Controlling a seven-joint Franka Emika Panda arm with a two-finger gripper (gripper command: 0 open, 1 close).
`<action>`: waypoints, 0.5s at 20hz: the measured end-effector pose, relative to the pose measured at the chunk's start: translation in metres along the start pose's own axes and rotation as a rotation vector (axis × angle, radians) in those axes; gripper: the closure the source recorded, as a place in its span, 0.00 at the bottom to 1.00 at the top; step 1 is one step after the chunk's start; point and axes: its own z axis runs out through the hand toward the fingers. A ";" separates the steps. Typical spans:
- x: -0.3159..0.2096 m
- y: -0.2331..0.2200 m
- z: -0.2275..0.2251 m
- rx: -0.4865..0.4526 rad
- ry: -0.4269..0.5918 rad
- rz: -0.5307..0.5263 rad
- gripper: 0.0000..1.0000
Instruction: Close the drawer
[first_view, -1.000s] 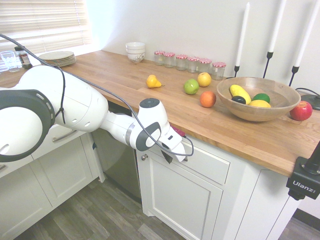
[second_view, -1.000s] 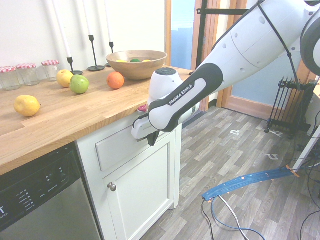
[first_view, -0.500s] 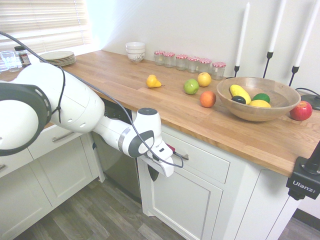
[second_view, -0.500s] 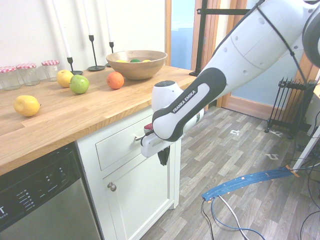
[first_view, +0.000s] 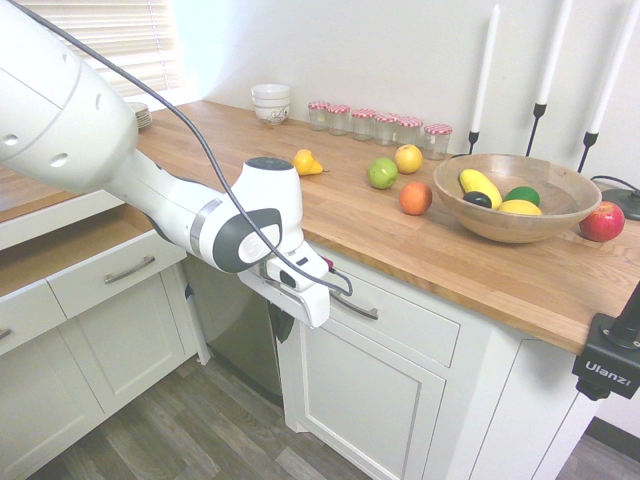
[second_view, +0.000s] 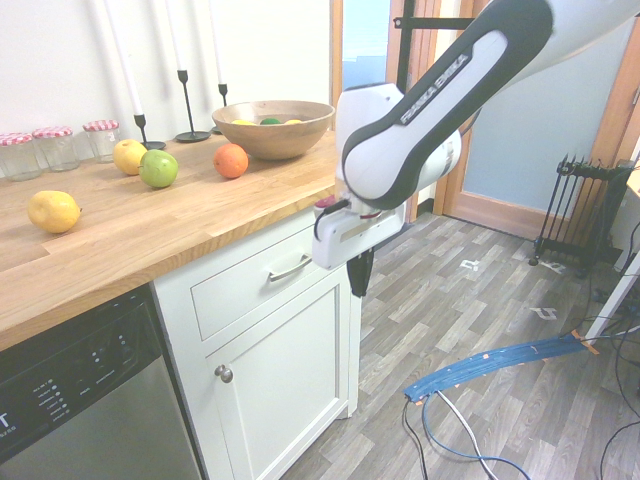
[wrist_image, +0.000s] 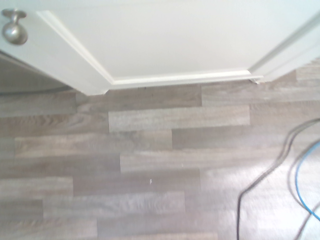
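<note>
One second ago my hand was pressed against the front of the drawer (first_view: 405, 318), right by its handle (first_view: 357, 309); half a second ago it had already slipped away. Now my gripper (second_view: 360, 276) hangs in open air in front of the cabinet, clear of the drawer and touching nothing. My fingers point down at the floor (wrist_image: 150, 170). As far as the second exterior view shows, they are pressed together with nothing between them. The drawer sits just under the edge of the wooden counter (first_view: 330, 215), above the white cabinet door (second_view: 285, 385) with its round knob (second_view: 224, 373). In both outside views its panelled front looks level with the cabinet frame around it. No wooden side shows and I can see no dark gap. The curved bar handle is bare and untouched. My wrist camera sees the lower part of that cabinet door, the knob, the grey floor planks and some cables. That fits a hand that has backed off and turned away from the drawer. I judge the push to be done and the drawer shut. What remains, if anything, is to draw my arm further clear without catching the handle or the door as I go.
</note>
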 end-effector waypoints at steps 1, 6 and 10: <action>-0.005 0.011 -0.012 0.003 -0.004 -0.005 1.00; -0.046 0.068 -0.059 0.011 -0.016 -0.020 0.00; -0.086 0.119 -0.069 0.002 -0.024 -0.027 0.00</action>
